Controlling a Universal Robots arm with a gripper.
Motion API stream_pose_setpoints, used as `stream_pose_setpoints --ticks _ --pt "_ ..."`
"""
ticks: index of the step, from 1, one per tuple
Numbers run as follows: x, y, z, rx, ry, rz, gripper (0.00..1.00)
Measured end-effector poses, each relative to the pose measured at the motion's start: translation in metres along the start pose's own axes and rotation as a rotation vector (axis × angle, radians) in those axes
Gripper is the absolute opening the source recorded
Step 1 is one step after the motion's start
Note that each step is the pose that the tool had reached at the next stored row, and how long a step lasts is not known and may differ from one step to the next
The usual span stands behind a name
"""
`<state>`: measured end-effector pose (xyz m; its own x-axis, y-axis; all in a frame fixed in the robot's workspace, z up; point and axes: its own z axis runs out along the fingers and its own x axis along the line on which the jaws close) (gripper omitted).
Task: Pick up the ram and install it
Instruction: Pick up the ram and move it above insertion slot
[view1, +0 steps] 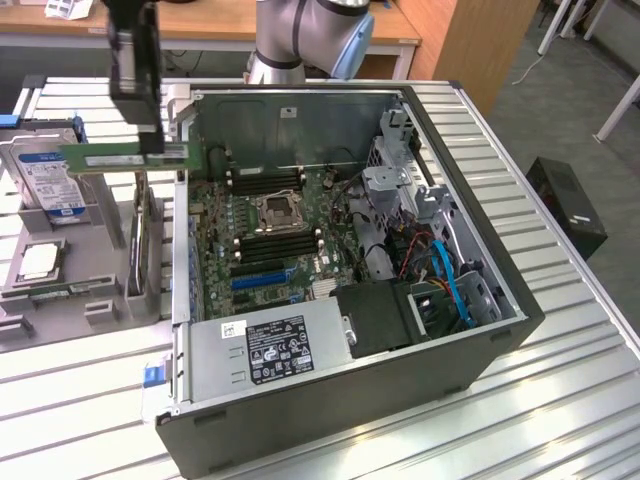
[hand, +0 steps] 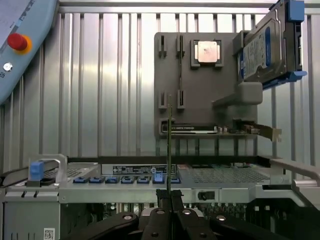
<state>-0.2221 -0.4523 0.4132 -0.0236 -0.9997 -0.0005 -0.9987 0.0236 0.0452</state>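
Right at the jaws, the gripper (view1: 152, 143) is pinching the ram (view1: 124, 156). We see its fingers pressed onto the flat faces of the green stick, which lies level and reaches out from the jaws mostly toward the exterior view's left. Through the wrist camera we look along the gripper (hand: 168, 196) and catch the ram (hand: 169, 145) edge-on, a thin line running out from between the black fingertips (hand: 161, 196).

Below the jaws we find the side wall of the open computer case (view1: 182, 250), and the stick hangs in the air above it. Just to the other side of the jaws, away from the case, sits the grey parts holder (view1: 110, 300), with a hard drive (view1: 50, 180) standing in it and a processor chip (view1: 40, 262) lying flat.

Farther out from the jaws, inside the case, we spot black memory slots (view1: 265, 180) on either side of the processor socket (view1: 278, 210). Farthest from the jaws sit the power supply (view1: 270, 350) and the blue cables (view1: 450, 280).
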Motion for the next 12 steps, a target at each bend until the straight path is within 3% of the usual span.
stream_pose_setpoints --ticks 12 --pt "-0.001 -0.0544 -0.0024 -0.0089 0.0002 0.0 0.12"
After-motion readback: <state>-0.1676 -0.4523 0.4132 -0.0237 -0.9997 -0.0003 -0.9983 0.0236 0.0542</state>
